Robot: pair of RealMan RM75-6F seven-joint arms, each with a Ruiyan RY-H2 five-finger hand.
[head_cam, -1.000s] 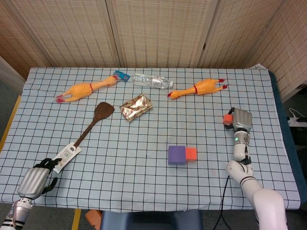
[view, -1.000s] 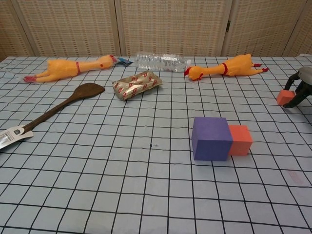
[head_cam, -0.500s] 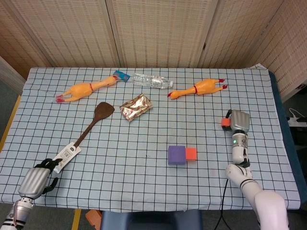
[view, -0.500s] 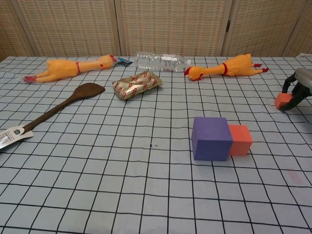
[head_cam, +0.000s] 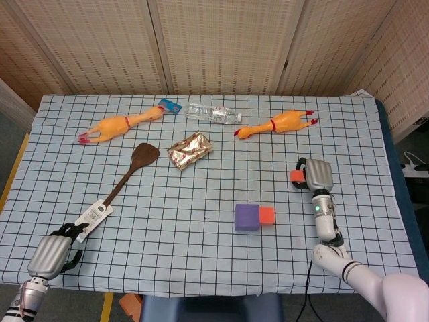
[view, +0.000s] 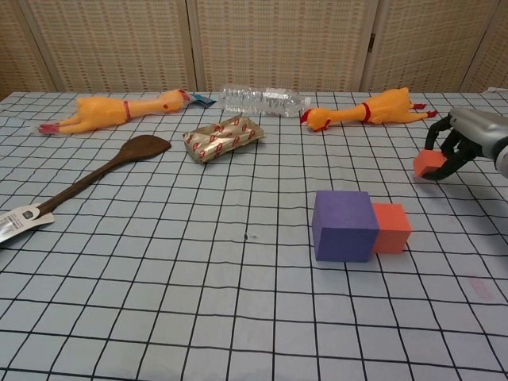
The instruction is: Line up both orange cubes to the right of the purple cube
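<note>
The purple cube [head_cam: 247,217] [view: 344,225] sits on the checked cloth near the middle, with one orange cube [head_cam: 267,215] [view: 390,227] touching its right side. My right hand [head_cam: 317,175] [view: 468,139] holds the second orange cube [head_cam: 295,176] [view: 429,163] in its fingertips, just above the cloth, to the right of and behind the pair. My left hand [head_cam: 48,255] rests at the near left table edge with fingers curled in and nothing in it; the chest view does not show it.
Two rubber chickens [head_cam: 120,125] [head_cam: 278,123], a clear bottle [head_cam: 213,113], a foil packet [head_cam: 190,149] and a wooden spatula [head_cam: 120,184] lie at the back and left of the table [head_cam: 201,255].
My right hand has carried the second orange cube leftward and slightly toward the purple cube. The left hand and the other objects have stayed put.
</note>
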